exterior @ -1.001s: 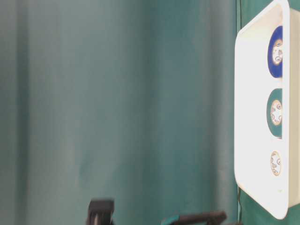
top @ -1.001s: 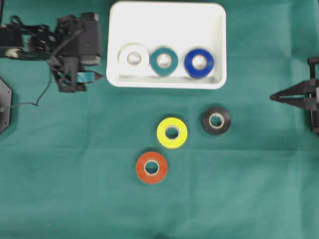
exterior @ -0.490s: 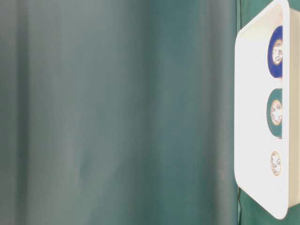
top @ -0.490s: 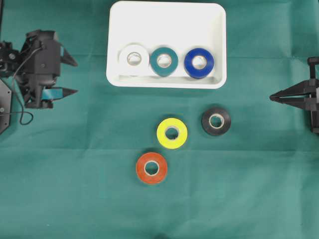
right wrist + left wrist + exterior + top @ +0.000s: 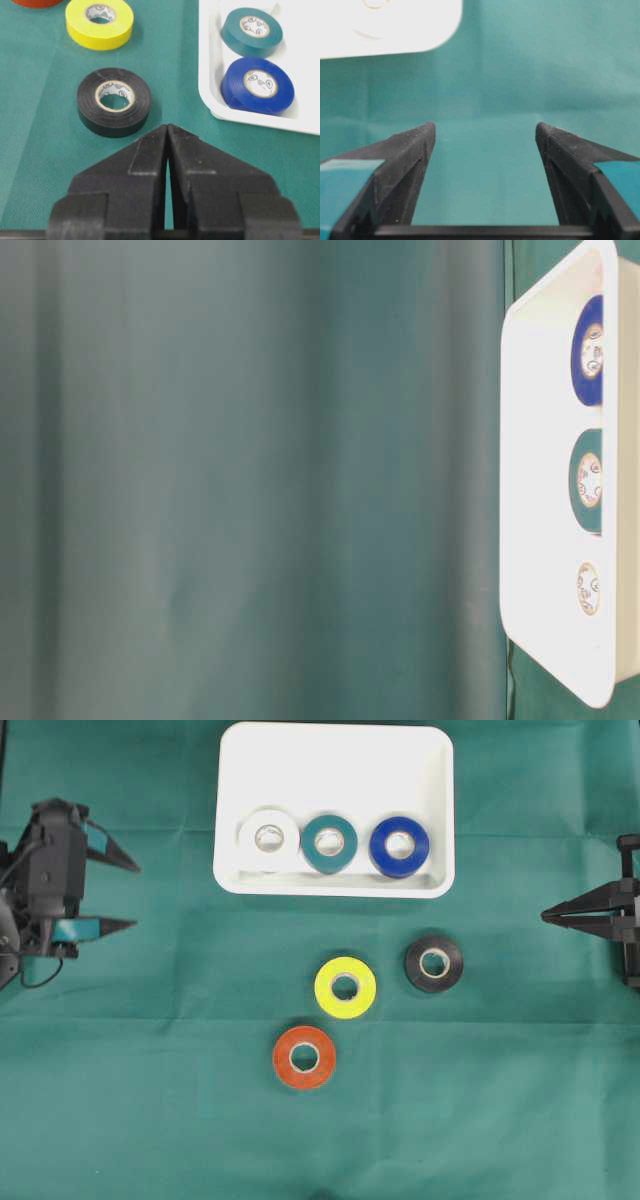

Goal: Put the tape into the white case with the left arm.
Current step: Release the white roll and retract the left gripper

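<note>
Left gripper (image 5: pixel 128 896) sits at the far left edge of the table, jaws spread wide, nothing between them; wrist view shows only bare green cloth (image 5: pixel 510 75) between the two teal-banded fingers (image 5: pixel 410 165). Fingertips point right and steeply down, toward the middle of the table.

White case (image 5: pixel 335 760) is at the far side, centre. Already inside, in a row along its near wall: white roll (image 5: pixel 267 838), teal roll (image 5: pixel 329 842), blue roll (image 5: pixel 399 845).

Three rolls lie loose on the cloth, all flat with the hole up: yellow roll (image 5: pixel 345 987), orange roll (image 5: pixel 304 1057) just nearer and left of it, black roll (image 5: pixel 433 963) to the right of the yellow.

Key relation: all loose tape is to the right of and nearer than the left gripper, well apart from it. Orange is the leftmost, so probably the shortest reach, with yellow close behind. Rolls are round, so no long axis to line up with; jaws just need to straddle a rim or the full width.

Right gripper (image 5: pixel 167 131) is parked at the right edge, fingers pressed together, empty, black roll just ahead of its tips. Task calls for the left arm anyway.
</note>
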You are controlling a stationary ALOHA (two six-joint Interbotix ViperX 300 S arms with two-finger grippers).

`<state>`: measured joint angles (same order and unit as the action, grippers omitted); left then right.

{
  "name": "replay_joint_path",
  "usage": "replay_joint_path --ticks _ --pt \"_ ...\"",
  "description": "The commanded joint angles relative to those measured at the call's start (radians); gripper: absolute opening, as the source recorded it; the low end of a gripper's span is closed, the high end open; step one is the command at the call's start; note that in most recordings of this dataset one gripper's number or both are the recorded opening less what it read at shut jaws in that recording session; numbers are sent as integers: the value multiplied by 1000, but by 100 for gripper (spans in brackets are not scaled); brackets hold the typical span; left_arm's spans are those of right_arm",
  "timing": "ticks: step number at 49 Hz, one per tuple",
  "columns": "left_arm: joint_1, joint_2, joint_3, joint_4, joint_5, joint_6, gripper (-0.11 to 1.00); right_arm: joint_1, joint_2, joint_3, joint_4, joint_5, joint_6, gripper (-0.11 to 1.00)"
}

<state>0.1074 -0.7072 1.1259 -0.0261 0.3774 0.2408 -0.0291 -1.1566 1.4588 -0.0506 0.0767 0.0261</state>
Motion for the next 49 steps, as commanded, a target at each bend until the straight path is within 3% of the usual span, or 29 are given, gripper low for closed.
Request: replay_joint_path --ticks 1,10,21,49 --pt "-41 -2 0 -5 -3 -21 79 0 5 -18 -2 -9 2 -9" --pt "-117 -3 11 -5 -2 -112 79 0 5 -17 -2 -11 2 -9" --pt "-206 -3 9 -3 0 -121 78 0 5 -17 -2 -11 2 -9" --pt "-218 9 -11 -3 -8 -123 78 0 5 -15 -2 -9 2 -9"
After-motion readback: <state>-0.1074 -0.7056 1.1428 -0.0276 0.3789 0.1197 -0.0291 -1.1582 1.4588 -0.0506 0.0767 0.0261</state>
